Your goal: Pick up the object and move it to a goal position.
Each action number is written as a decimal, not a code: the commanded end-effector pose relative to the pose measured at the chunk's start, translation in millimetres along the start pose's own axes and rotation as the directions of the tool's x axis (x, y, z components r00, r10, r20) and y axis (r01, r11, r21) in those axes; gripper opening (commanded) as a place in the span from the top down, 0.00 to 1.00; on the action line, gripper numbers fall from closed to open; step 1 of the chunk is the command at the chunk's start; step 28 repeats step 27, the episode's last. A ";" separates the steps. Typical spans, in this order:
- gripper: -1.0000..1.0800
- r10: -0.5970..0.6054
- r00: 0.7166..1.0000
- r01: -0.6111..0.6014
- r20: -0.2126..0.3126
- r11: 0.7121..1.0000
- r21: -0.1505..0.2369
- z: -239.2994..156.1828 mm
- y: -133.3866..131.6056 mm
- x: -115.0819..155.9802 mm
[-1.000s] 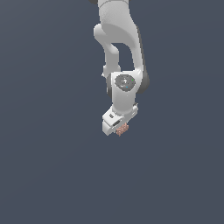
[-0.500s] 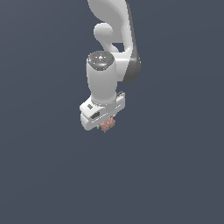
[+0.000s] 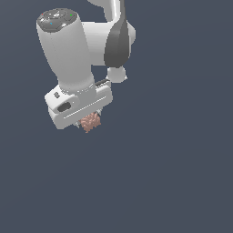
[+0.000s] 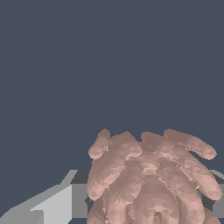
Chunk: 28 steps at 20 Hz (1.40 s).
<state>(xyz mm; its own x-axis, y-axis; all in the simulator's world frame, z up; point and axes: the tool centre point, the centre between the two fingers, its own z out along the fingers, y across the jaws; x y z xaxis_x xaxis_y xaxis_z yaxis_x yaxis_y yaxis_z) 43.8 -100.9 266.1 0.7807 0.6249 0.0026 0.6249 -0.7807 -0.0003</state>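
The arm now looms much larger in the exterior view than half a second ago, shifted toward that view's left. Its gripper [image 3: 91, 124] pinches the object [image 3: 91, 122], the knobbly pink lump [image 4: 148, 179] tucked under the white hand, against a plain grey backdrop with no surface visible.

The arm [image 3: 68, 50] is showing smooth, slightly glossy white casing with a dark grey matt joint cover. The object [image 3: 91, 122] is looking knobbly, matt and pinkish-brown against the smooth, matt grey gripper [image 4: 57, 205].
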 end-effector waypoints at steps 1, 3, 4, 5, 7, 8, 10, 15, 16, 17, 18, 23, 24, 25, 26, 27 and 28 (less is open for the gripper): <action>1.00 -0.001 1.000 0.001 0.001 1.000 0.001 -18.2 15.1 -4.7; 1.00 -0.001 1.000 0.001 0.001 1.000 0.001 -31.0 26.2 -7.8; 1.00 -0.001 1.000 0.001 0.001 1.000 0.001 -37.0 31.4 -9.3; 1.00 -0.001 1.000 0.001 0.002 1.000 0.001 -42.7 36.4 -10.6; 1.00 -0.001 1.000 0.001 0.002 1.000 0.001 -53.3 45.8 -13.0; 1.00 -0.001 1.000 0.001 0.002 1.000 0.000 -58.0 49.9 -14.1; 1.00 -0.001 1.000 0.001 0.002 1.000 0.000 -66.1 57.2 -15.9; 1.00 0.000 1.000 0.000 0.002 1.000 0.000 -80.6 70.4 -18.7; 1.00 0.000 1.000 0.000 0.002 1.000 0.000 -82.7 72.3 -19.1; 1.00 0.000 1.000 0.000 0.002 1.000 0.000 -84.5 74.1 -19.4; 1.00 0.000 1.000 0.000 0.003 1.000 0.000 -86.2 75.6 -19.7; 1.00 0.000 1.000 0.000 0.003 1.000 0.000 -91.1 80.4 -20.4; 1.00 0.000 1.000 0.000 0.003 1.000 0.000 -91.5 80.8 -20.3; 1.00 0.000 1.000 0.000 0.003 1.000 0.000 -91.7 81.0 -20.3; 1.00 0.000 1.000 0.000 0.003 1.000 0.000 -91.7 81.1 -20.2; 1.00 0.000 1.000 0.000 0.003 1.000 0.000 -91.6 81.1 -20.1; 1.00 0.000 1.000 0.000 0.003 1.000 0.000 -91.6 81.1 -20.1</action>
